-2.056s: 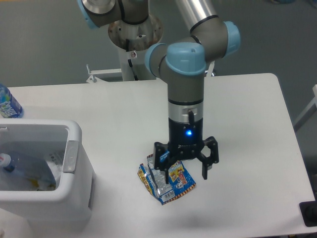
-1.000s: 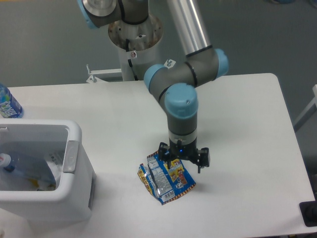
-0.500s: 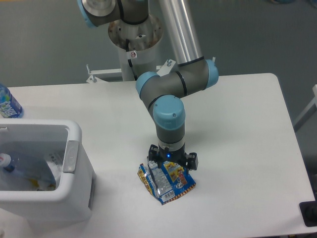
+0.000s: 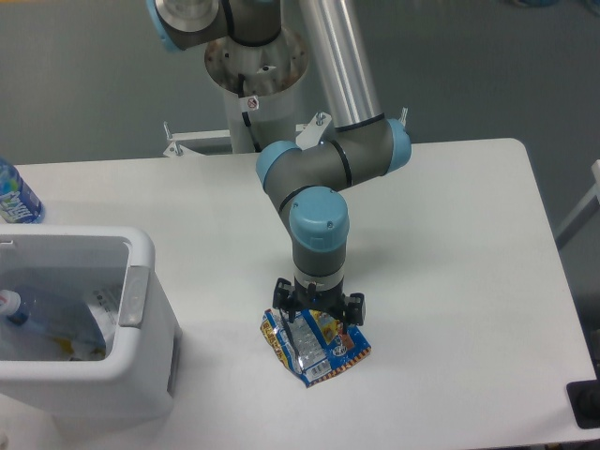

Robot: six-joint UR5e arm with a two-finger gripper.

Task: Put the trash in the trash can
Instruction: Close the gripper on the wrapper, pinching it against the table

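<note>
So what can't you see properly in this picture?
- Pincer tips: hidden behind its own body where it meets the snack wrapper, so open or shut is unclear.
- Crushed bottle in the trash can: blurry, partly hidden by the wall.
- Blue-label bottle: cut off by the left edge.

1. You see a blue foil wrapper [image 4: 319, 349] with yellow-red print and a silver patch.
2. Your trash can [image 4: 141, 323] is white with a grey handle strip [image 4: 133, 296].
3. Your arm [image 4: 323, 178] is grey with light-blue caps; gripper [image 4: 318, 309] black.
4. Your table [image 4: 450, 281] is white.
5. The bottle [image 4: 14, 195] at the left edge has a blue label.
</note>
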